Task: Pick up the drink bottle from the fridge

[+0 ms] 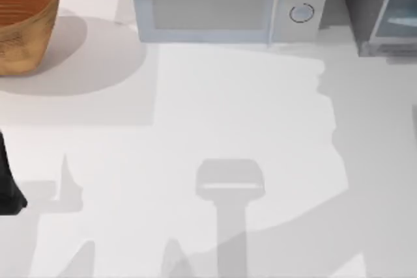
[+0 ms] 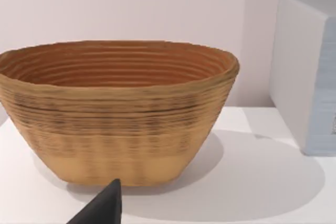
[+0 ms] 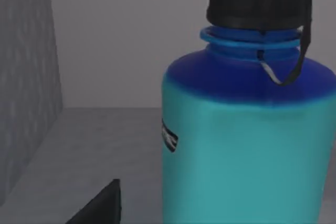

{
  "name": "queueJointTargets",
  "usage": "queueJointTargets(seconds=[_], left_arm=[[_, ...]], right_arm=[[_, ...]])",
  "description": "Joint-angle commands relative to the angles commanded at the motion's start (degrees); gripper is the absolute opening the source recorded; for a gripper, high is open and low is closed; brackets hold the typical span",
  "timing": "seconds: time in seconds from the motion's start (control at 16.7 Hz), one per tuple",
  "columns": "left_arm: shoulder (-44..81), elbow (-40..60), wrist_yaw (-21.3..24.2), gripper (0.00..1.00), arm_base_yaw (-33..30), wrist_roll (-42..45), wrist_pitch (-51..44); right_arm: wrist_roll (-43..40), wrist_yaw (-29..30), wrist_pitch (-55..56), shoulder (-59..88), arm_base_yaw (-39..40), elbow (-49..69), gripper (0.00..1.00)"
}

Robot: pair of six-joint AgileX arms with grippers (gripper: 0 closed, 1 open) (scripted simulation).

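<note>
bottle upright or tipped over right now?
Upright. In the right wrist view the drink bottle stands on the grey floor of the fridge, black cap on top, sides vertical.

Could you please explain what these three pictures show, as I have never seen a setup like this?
This is a simulated pair of AgileX arms at a white table. One camera looks down from above: it shows a woven basket, a light-grey microwave and the corner of the fridge. The left arm sits at the table's left edge; its wrist camera faces the basket. The right wrist camera looks into the grey fridge interior at the drink bottle, very close, upright, with a black cap. Nothing can be seen to be held.
</note>
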Motion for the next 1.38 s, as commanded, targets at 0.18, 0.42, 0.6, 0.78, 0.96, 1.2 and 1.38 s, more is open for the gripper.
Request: queueJointTargets(seconds=[0.18,0.42,0.6,0.78,0.96,1.2,1.38], left_arm=[[0.0,0.0,0.0,1.0,0.0,0.0,0.0],[0.0,0.0,0.0,1.0,0.0,0.0,0.0],[0.0,0.0,0.0,1.0,0.0,0.0,0.0],[0.0,0.0,0.0,1.0,0.0,0.0,0.0],[0.0,0.0,0.0,1.0,0.0,0.0,0.0],[0.0,0.0,0.0,1.0,0.0,0.0,0.0],[0.0,0.0,0.0,1.0,0.0,0.0,0.0]], right_arm=[[0.02,-0.14,0.15,-0.3,-0.27,-0.2,1.0],[-0.02,0.14,-2.05,2.33,0.13,4.11,1.0],[-0.05,0.73,-5.71,5.79,0.66,11.82,1.0],[-0.09,1.21,-8.69,8.12,1.12,16.88,1.0],[-0.09,1.28,-9.07,8.33,1.18,17.37,1.0],[-0.09,1.28,-9.07,8.33,1.18,17.37,0.77],[-0.09,1.28,-9.07,8.33,1.18,17.37,0.55]])
